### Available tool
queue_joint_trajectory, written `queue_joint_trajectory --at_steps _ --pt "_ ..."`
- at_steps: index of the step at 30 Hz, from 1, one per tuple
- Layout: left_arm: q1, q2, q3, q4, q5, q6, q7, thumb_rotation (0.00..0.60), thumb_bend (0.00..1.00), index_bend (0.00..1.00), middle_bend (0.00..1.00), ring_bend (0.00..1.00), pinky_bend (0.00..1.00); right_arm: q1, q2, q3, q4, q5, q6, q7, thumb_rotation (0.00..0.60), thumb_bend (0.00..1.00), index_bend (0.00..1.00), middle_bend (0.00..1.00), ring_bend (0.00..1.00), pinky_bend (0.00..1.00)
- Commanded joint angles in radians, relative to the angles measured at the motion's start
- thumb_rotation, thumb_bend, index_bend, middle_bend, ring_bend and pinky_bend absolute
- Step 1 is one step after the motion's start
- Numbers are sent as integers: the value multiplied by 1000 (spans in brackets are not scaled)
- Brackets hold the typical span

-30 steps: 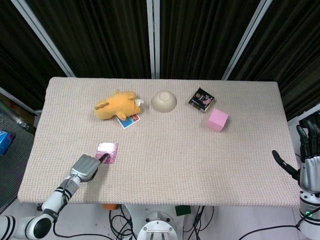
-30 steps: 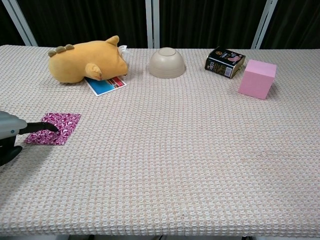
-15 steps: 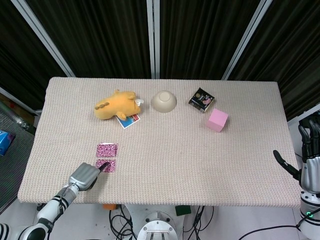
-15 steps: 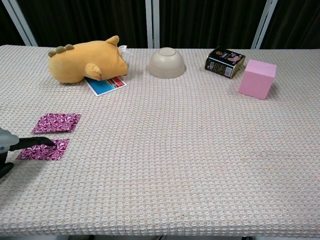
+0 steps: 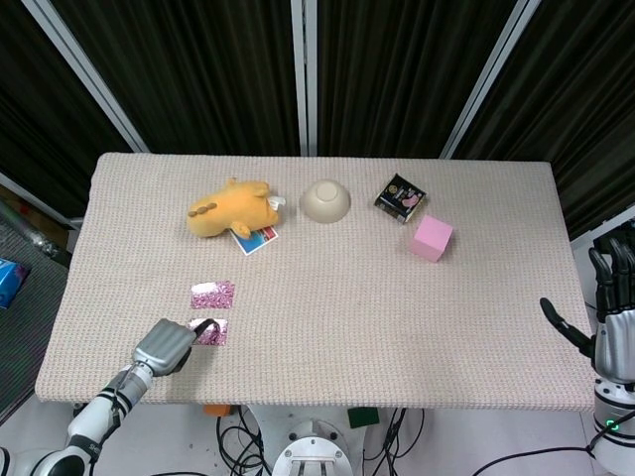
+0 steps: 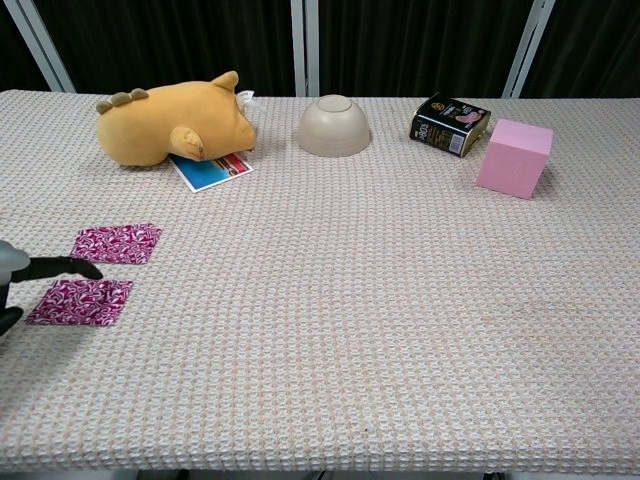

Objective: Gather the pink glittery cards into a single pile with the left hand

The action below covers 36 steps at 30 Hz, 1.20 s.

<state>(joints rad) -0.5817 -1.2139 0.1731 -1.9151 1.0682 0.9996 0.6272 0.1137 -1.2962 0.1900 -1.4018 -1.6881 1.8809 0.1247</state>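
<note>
Two pink glittery cards lie apart at the table's front left. The far card [image 5: 212,294] [image 6: 117,243] lies flat by itself. The near card [image 5: 210,333] [image 6: 80,301] sits a short gap closer to the front edge. My left hand [image 5: 169,345] [image 6: 22,280] reaches in from the front left corner with one dark finger [image 6: 68,267] stretched over the near card's far edge; whether it touches the card is unclear. It holds nothing. My right hand [image 5: 610,302] hangs beyond the table's right edge with fingers spread and nothing in it.
A yellow plush toy [image 5: 230,207] lies on a red-and-blue card [image 5: 256,239] at the back left. An upturned beige bowl [image 5: 325,200], a small black tin [image 5: 400,196] and a pink cube [image 5: 433,238] stand along the back.
One second ago the cards lay as one patch under my left finger. The finger dragged one card toward the front edge, so two now lie separate; the hand has drawn back slightly.
</note>
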Motion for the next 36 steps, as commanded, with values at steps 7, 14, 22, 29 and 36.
queue_joint_trajectory --at_steps 7,14,22,29,36 --pt "-39 -14 -91 74 -50 -2 -18 600 664 84 994 904 938 1 -2 1 4 6 -7 -1 600 428 0 0 0 0" --pt "-78 -50 -90 121 -116 -69 18 600 665 85 995 904 938 5 -5 4 9 15 -16 3 600 429 0 0 0 0" --pt "-103 -92 -72 153 -209 -40 127 600 667 85 995 904 938 8 -7 2 11 10 -18 1 600 429 0 0 0 0" --pt "-110 -80 -62 138 -295 -26 154 600 666 91 994 905 938 3 -3 4 2 11 -9 -1 600 430 0 0 0 0" --pt "-109 -44 -58 135 -315 -39 112 600 667 101 994 905 938 6 -10 0 5 10 -17 -5 600 431 0 0 0 0"
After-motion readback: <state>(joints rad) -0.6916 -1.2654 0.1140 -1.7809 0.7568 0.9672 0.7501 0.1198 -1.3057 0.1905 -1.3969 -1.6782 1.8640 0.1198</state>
